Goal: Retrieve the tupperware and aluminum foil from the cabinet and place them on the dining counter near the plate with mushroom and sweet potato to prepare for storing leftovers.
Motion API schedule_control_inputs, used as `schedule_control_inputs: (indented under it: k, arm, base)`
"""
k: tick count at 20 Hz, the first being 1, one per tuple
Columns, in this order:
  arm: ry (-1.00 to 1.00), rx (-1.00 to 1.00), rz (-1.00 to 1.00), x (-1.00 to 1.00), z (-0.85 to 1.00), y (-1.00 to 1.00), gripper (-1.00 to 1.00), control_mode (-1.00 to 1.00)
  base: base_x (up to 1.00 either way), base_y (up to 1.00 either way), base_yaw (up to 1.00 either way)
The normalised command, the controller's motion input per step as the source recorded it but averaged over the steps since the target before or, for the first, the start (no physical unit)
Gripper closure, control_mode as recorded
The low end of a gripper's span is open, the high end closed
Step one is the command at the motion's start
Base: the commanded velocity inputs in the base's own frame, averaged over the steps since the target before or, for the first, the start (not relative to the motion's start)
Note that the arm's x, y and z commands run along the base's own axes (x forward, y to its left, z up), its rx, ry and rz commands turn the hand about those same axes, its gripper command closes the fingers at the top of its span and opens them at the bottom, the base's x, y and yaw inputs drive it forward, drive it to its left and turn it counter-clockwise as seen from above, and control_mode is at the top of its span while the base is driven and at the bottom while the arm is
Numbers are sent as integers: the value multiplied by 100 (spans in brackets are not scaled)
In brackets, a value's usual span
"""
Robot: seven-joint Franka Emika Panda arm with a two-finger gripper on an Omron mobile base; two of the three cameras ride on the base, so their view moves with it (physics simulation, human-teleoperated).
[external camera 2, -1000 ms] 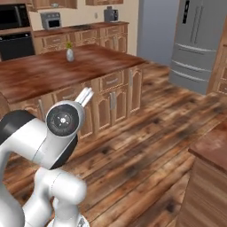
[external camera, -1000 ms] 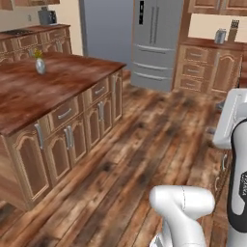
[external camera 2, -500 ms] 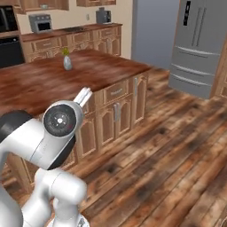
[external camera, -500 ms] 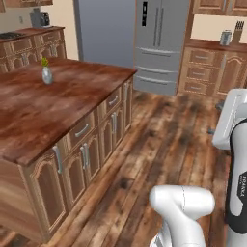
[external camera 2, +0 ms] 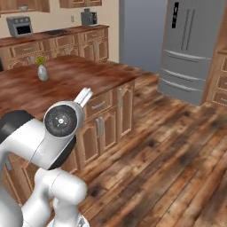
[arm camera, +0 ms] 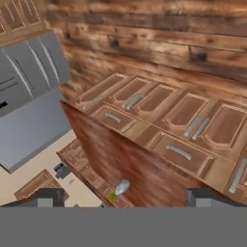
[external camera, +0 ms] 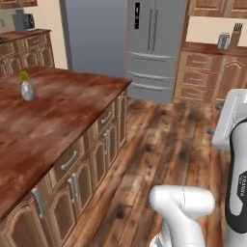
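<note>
Dining counter [external camera: 62, 111]: a long reddish-brown wood-grain top on the left of the left base view, running from the lower left edge to a far right corner near the fridge. No sink or faucet can be seen on the stretch in view. It also lies across the left of the right base view [external camera 2: 84, 73] and runs as a tilted dark slab through the hand view [arm camera: 130, 164].
Vase [external camera: 27, 89]: small, grey, with a green-yellow sprig, upright near the far left edge of the counter top; nothing stands beside it. In the right base view [external camera 2: 42, 72] it stands towards the far left of the top, and in the hand view [arm camera: 121, 186] it is a small pale shape near the bottom.
Counter front [external camera: 103, 140]: brown drawers and panelled doors with grey bar handles below the top's right edge.
Fridge [external camera: 152, 48]: grey, double-door with lower drawers, against the back wall beyond the counter's far corner.
Floor [external camera: 159, 159]: dark wood planks between the counter and the right-hand units.
Back counter [external camera 2: 57, 33]: wooden base units along the rear wall with a toaster oven [external camera 2: 20, 25] and a dark coffee machine [external camera 2: 88, 17] on top.
Gripper [arm camera: 123, 198]: seen in the hand view, two dark tips at the bottom left and right, spread wide apart with nothing between them.
Tupperware, aluminum foil: cannot tell where they are from these views.
</note>
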Motion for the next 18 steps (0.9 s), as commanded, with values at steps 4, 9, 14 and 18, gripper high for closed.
schedule_control_inputs:
  k: [4, 9, 14, 18]
  arm:
    - [0, 0, 0, 0, 0, 0, -100, 100]
    - [0, 0, 0, 0, 0, 0, -100, 100]
    - [0, 0, 0, 0, 0, 0, -100, 100]
    - [0, 0, 0, 0, 0, 0, -100, 100]
  base:
    - [100, -21, -26]
    - [100, -10, -36]
    - [100, 0, -41]
    - [100, 1, -43]
